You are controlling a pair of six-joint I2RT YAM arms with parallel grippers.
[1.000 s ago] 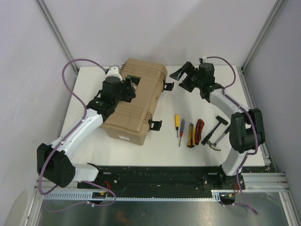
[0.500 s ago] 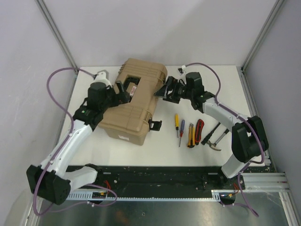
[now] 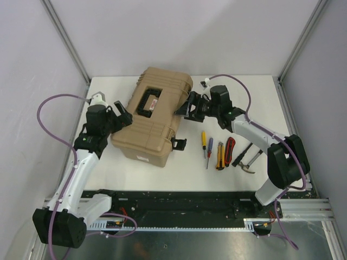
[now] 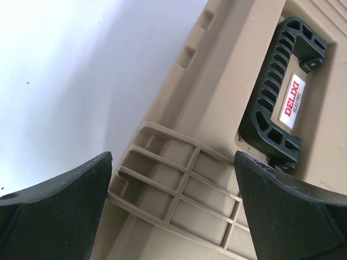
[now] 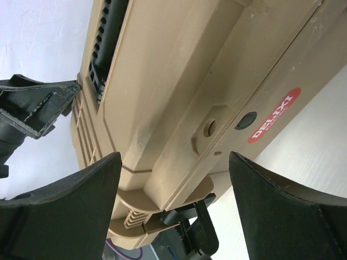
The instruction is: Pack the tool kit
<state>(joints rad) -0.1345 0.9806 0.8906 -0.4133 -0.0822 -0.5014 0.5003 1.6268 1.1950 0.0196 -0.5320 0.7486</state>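
Note:
The tan tool case [image 3: 157,127] lies shut on the white table, its black handle [image 3: 147,103] on the lid. My left gripper [image 3: 120,114] is open at the case's left edge. In the left wrist view [image 4: 171,162] the ribbed corner of the case [image 4: 179,184] lies between the fingers, with the handle [image 4: 282,108] beyond. My right gripper [image 3: 185,107] is open at the case's right side. In the right wrist view [image 5: 174,162] it straddles the case wall [image 5: 179,108] above a black latch [image 5: 203,222]. Neither gripper holds anything.
Loose tools lie right of the case: a yellow screwdriver [image 3: 204,141], a blue screwdriver [image 3: 209,151], a yellow utility knife [image 3: 220,156], red pliers [image 3: 230,149] and a hammer [image 3: 250,153]. A black latch [image 3: 179,144] hangs open on the case's near right side.
My left gripper has moved off the lid, left and nearer, to the case's left edge. My right gripper has moved left and nearer to the case's right side.

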